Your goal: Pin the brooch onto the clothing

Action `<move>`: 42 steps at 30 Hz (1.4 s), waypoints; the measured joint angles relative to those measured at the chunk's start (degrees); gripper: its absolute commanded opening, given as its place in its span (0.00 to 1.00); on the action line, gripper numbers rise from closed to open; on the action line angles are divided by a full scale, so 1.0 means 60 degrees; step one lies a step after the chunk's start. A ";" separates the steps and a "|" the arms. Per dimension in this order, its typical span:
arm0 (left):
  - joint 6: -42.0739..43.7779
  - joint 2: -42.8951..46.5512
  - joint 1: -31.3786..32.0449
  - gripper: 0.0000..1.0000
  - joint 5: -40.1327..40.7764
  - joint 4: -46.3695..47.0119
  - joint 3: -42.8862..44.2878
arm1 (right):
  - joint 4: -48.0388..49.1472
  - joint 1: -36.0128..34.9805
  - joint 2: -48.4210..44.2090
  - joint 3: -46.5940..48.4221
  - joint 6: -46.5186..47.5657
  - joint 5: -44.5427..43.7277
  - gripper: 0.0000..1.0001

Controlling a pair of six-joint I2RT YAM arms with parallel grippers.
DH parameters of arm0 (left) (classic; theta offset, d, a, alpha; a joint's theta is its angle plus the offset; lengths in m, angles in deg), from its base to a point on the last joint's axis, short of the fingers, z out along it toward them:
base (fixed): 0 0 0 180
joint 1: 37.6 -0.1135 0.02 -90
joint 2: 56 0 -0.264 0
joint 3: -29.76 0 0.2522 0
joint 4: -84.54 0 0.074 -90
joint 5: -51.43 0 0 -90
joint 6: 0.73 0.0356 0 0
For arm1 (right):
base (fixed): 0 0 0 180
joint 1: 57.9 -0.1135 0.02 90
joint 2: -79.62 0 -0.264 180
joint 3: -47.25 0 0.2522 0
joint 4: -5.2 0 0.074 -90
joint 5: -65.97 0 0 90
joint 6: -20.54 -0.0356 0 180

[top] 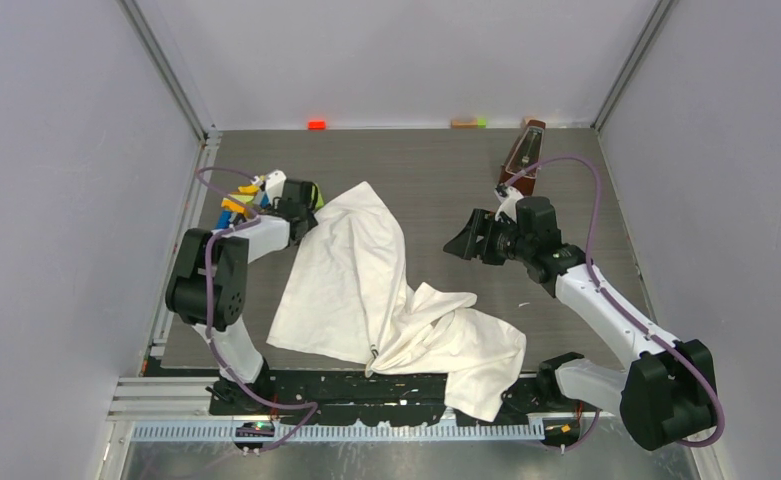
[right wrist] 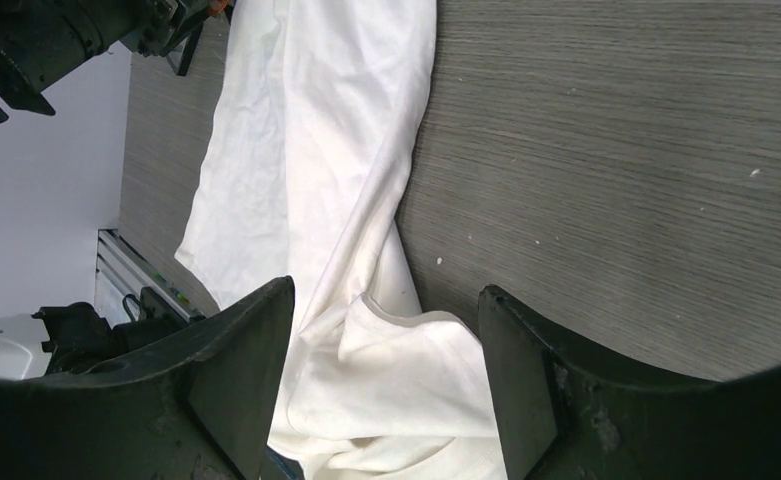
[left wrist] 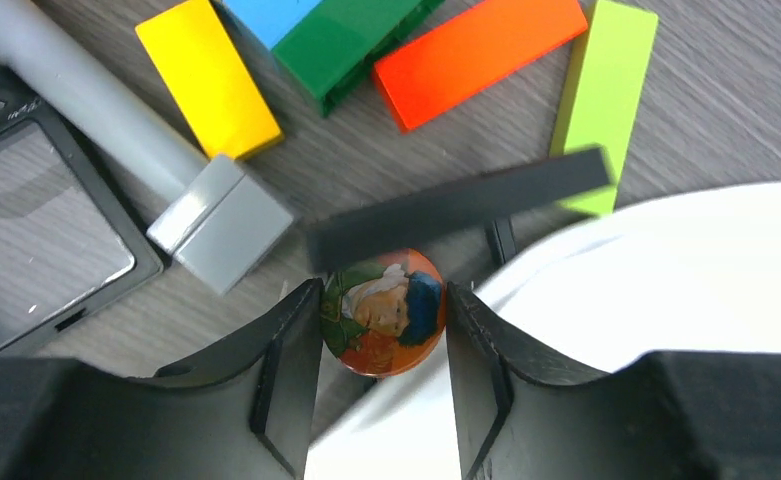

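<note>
My left gripper (left wrist: 384,300) has the brooch (left wrist: 384,315) between its jaws. It is a round button with a painted portrait, and each inner face sits against its rim, so I judge it gripped, though how firmly I cannot tell. Being round, it has no long axis to line up; what matters is where the cloth lies.

The clothing (left wrist: 666,280) starts right at my left gripper's right finger, its white edge running under that finger and away to that side. Just beyond the fingertips a black strip (left wrist: 456,205) crosses the gap, and past it lie coloured blocks (left wrist: 476,55), away from the shirt.

From above, the shirt's length runs from my left jaws back toward the arm bases, bunched at the near end.

My right gripper (right wrist: 386,290) stands wide open and empty. The shirt lies ahead of and below its fingertips, and bare table (right wrist: 646,150) fills the side of its right finger.

The left arm is the nearer one. I judge the coming move to be a short carry sideways, toward its right finger, above the cloth, while the right jaws come over to take the brooch
</note>
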 measured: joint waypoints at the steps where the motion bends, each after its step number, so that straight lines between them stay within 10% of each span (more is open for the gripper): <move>1: 0.0055 0.0219 0.0000 0.36 -0.0135 0.0029 -0.0178 | 0.0022 0.0000 0.0000 -0.0007 -0.0040 0.0040 0.72; 13: 0.0488 0.2645 0.0080 0.34 -0.3537 -0.0408 -0.0856 | 0.1140 -0.0138 -0.0007 -0.0284 -0.0066 0.1446 0.70; 28: -0.0495 0.4608 0.0193 0.29 -1.2375 -0.2277 -0.1355 | 0.5257 -0.3126 -0.0484 -0.1246 0.1993 0.1676 0.72; 42: -0.1927 0.5912 0.0408 0.27 -1.5041 -0.2073 -0.2124 | 0.7100 -0.4171 0.0459 -0.1257 0.2976 0.1770 0.64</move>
